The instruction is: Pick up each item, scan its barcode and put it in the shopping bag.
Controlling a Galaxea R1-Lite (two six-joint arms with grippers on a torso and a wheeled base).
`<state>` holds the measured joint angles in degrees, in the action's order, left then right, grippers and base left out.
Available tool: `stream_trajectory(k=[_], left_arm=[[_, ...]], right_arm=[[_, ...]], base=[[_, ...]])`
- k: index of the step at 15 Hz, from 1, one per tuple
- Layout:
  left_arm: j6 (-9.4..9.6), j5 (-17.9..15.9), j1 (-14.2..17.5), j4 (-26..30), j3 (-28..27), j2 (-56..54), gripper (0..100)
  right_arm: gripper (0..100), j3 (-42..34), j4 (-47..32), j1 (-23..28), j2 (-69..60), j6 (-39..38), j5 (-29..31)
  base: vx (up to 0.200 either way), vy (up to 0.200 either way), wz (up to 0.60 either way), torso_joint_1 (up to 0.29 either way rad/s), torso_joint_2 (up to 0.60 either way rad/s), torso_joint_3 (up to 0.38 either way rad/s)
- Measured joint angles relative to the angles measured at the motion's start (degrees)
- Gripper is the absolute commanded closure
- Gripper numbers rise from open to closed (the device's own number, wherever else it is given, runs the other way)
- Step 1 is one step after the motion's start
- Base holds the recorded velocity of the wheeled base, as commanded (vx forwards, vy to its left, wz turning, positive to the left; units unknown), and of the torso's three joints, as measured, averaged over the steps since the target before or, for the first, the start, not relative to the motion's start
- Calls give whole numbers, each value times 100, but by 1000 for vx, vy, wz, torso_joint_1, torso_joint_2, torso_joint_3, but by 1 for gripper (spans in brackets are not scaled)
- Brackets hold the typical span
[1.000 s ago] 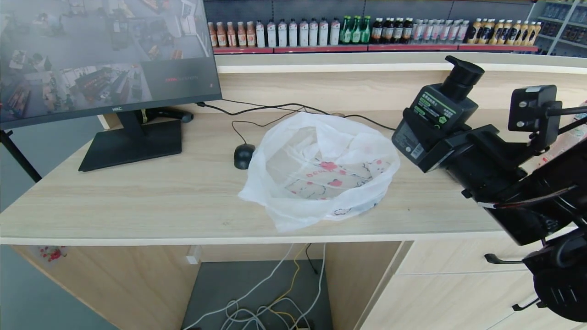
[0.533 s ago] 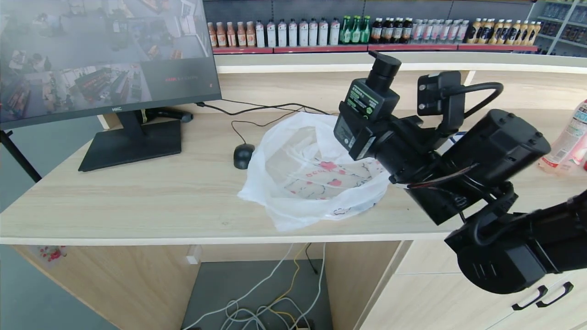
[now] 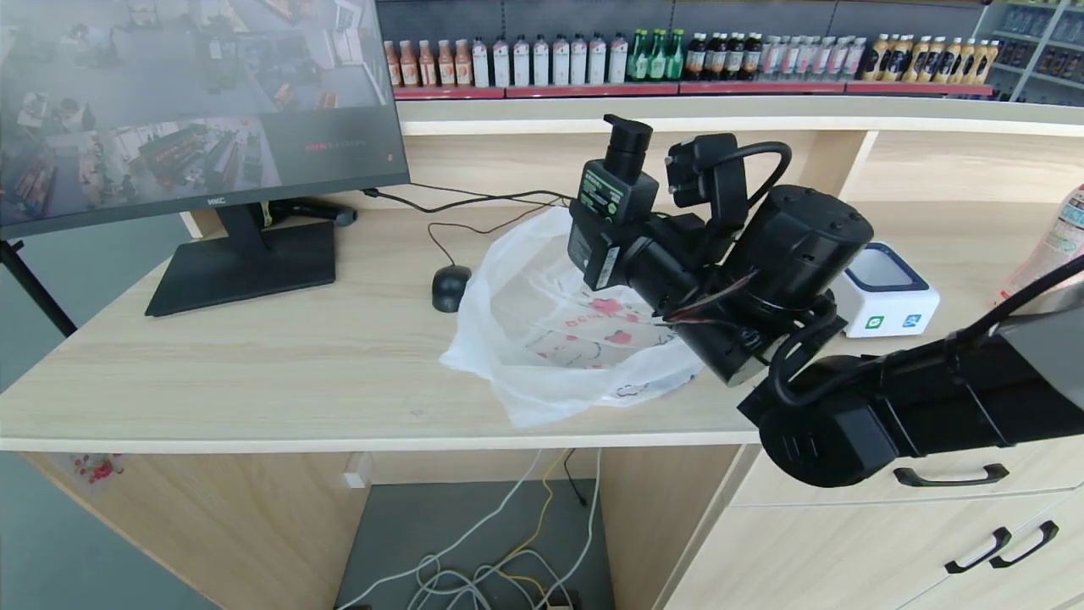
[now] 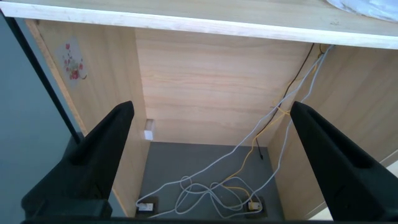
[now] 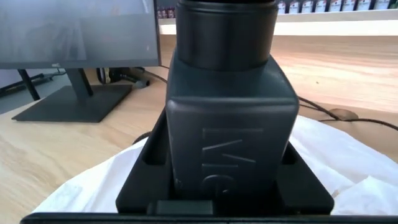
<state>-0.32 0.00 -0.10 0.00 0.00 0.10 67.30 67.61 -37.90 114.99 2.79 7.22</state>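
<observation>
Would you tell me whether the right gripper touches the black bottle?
Touching: the right wrist view shows the right gripper clamping the black bottle between its jaws.

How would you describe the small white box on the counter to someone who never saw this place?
On the light wooden counter, find the white shopping bag in the middle. To its right stands the white box. It alone is a low cube with a dark top, unlike the soft bag and the tall bottle beyond.

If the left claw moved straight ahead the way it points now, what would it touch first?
Probably the back panel under the counter; the open left claw aims at it, cables lying lower. Depth is unclear.
</observation>
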Motion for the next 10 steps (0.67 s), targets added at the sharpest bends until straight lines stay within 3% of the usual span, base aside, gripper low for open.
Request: stream_trajectory(k=[5, 10], left_arm=[[0, 0, 2, 0, 0, 0, 0], [-1, 0, -1, 0, 0, 0, 0]], right_arm=[[100, 1270, -490, -38, 607, 2, 17], [100, 1530, -611, -11, 1061, -15, 129]], base=[[0, 0, 0, 0, 0, 0], [0, 0, 0, 0, 0, 0]])
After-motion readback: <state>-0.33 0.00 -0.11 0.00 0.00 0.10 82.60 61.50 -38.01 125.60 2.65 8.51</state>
